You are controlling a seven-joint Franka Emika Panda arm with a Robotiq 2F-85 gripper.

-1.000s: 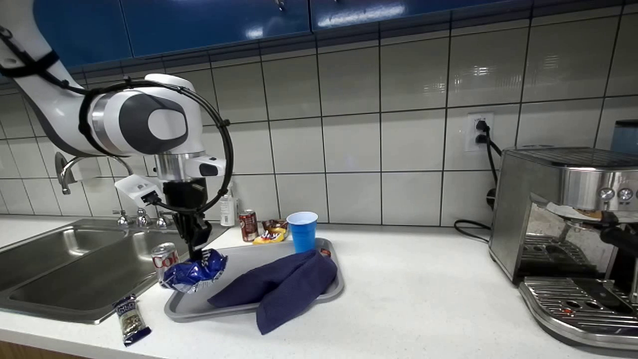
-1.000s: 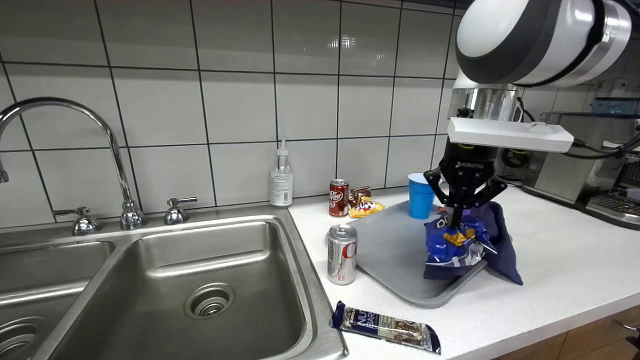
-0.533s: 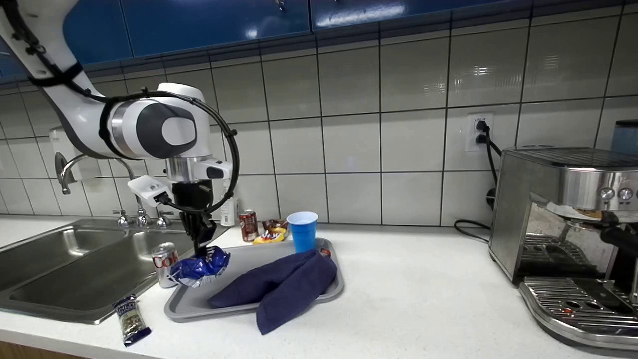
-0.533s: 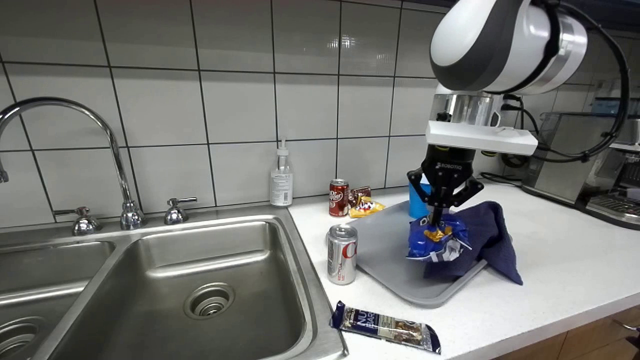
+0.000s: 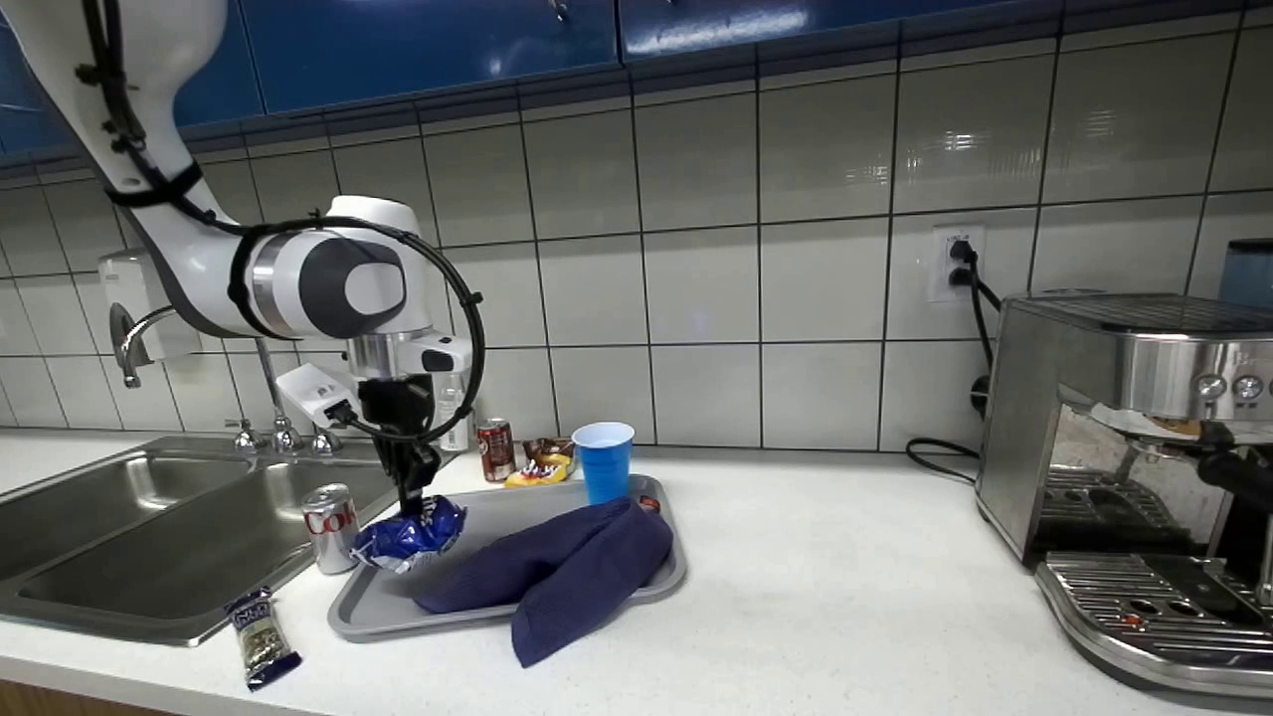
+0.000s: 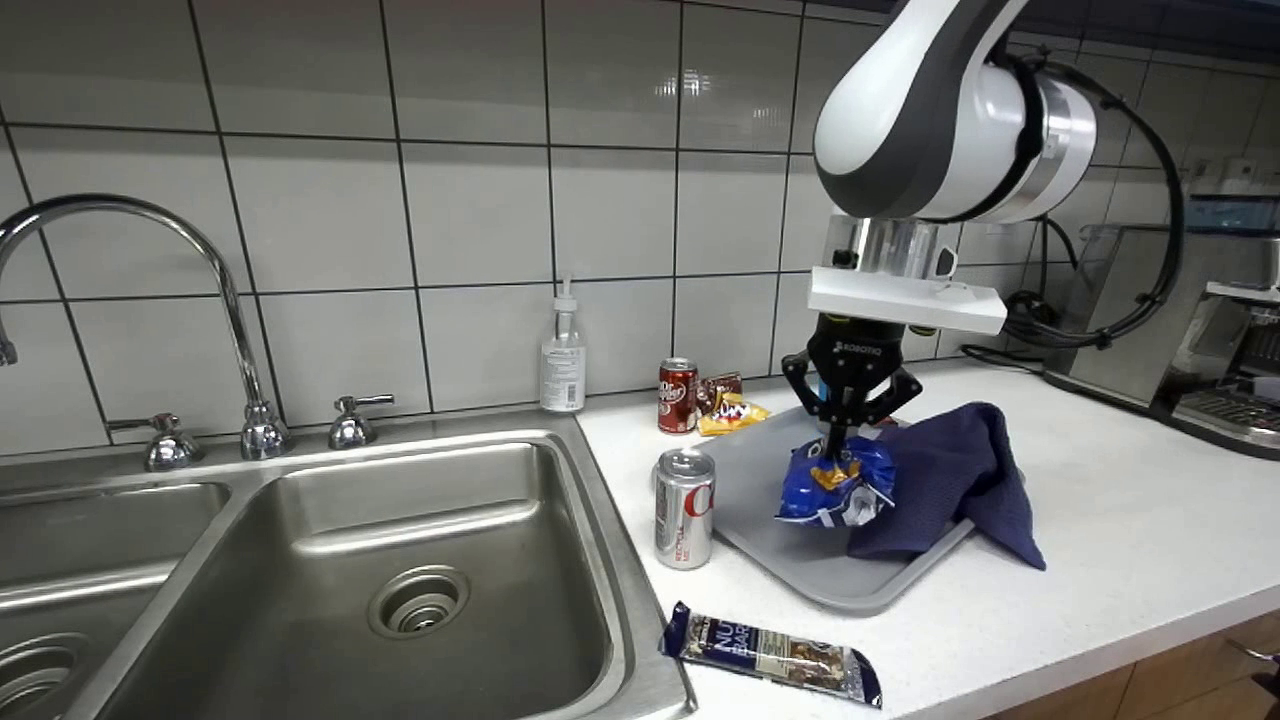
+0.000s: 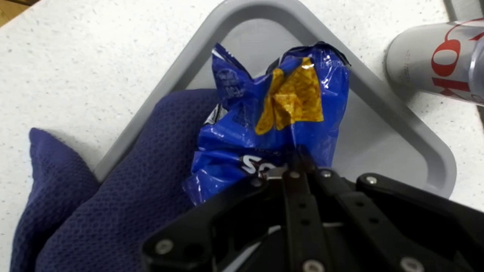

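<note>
My tool (image 7: pixel 300 155), closed tight, pinches the chip bag (image 7: pixel 264 139); best ease it clear of the can (image 7: pixel 438 62), two o'clock in the wrist view.

Blue snack bag (image 7: pixel 272 128): glossy, crinkled plastic film. Purple towel (image 7: pixel 143 189): matt cloth, waffle-textured. Tray (image 7: pixel 382 143): smooth matt plastic. Silver can (image 7: pixel 435 62): shiny metal. Cup (image 5: pixel 606 472): smooth plastic. Sink (image 6: pixel 300 620): satin metal, soft sheen. Wall tiles (image 5: pixel 823 283): smooth, glossy.
</note>
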